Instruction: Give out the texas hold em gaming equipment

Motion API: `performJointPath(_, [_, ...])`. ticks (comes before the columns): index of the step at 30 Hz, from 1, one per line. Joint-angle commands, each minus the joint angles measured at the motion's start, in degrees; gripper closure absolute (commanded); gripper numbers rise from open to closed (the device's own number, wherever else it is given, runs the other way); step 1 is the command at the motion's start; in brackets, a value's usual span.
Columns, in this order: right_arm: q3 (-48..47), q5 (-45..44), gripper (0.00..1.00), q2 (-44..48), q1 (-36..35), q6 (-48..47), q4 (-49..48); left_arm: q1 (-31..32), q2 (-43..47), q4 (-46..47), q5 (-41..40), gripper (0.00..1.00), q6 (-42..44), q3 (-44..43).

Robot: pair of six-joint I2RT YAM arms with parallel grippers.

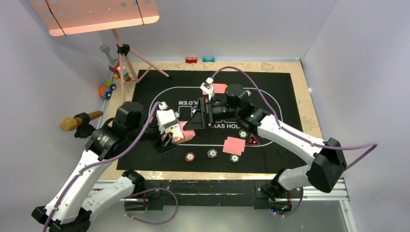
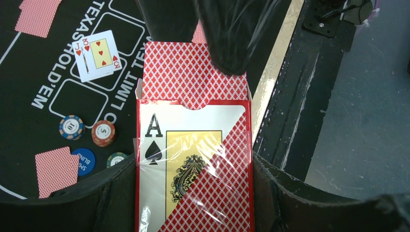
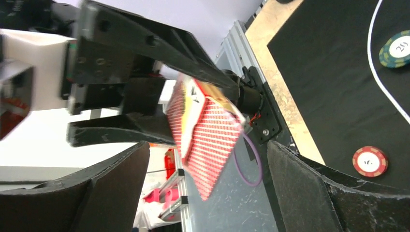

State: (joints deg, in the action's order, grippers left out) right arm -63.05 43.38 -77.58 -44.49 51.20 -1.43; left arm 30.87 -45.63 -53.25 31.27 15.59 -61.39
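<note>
My left gripper [image 1: 170,140] [image 2: 193,193] is shut on a red card deck box [image 2: 193,164] with an ace of spades on its face, held above the black mat [image 1: 275,87]. Red-backed cards [image 2: 193,72] stick out of its open top. My right gripper [image 1: 189,125] [image 3: 208,145] is open, its fingers [image 2: 227,38] at the box's top end [image 3: 205,130]. Face-up cards [image 2: 96,53], face-down cards [image 1: 234,145] [image 1: 218,88], chips [image 1: 190,157] [image 1: 212,153] [image 2: 103,133], a blue button [image 2: 84,160] and a triangular marker [image 1: 252,141] lie on the mat.
A tripod stand [image 1: 126,60] and colourful toys [image 1: 107,89] are at the back left. A red block [image 1: 191,60] and a teal block [image 1: 208,59] lie at the far edge. A wooden-handled tool [image 1: 80,121] lies off the mat's left.
</note>
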Motion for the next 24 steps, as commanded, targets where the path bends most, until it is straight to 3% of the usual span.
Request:
performJointPath(1, [2.5, 2.0, 0.03, -1.9, -0.6, 3.8, -6.2, -0.3, 0.3, 3.6, 0.5, 1.0, 0.3, -3.8])
performJointPath(3, [3.1, 2.1, 0.03, -2.4, -0.6, 4.8, -7.4, -0.3, 0.3, 3.4, 0.5, 1.0, 0.3, -3.9])
performJointPath(7, [3.9, 2.8, 0.13, -2.9, -0.6, 6.4, -9.2, -0.2, 0.5, 3.4, 0.5, 1.0, 0.3, -3.7])
performJointPath(14, [4.7, 4.6, 0.35, -3.4, -0.6, 8.4, -11.0, -0.3, 0.8, 3.4, 0.7, 1.0, 0.2, -3.6])
performJointPath(21, [5.5, 4.7, 0.66, -2.2, 0.9, 7.9, -9.3, -0.3, 1.1, 3.2, 0.6, 1.0, 0.2, -3.1])
performJointPath(24, [5.2, 4.1, 0.68, -1.6, 1.7, 6.1, -6.0, -0.3, 1.3, 3.3, 0.6, 1.0, 0.1, -3.1])
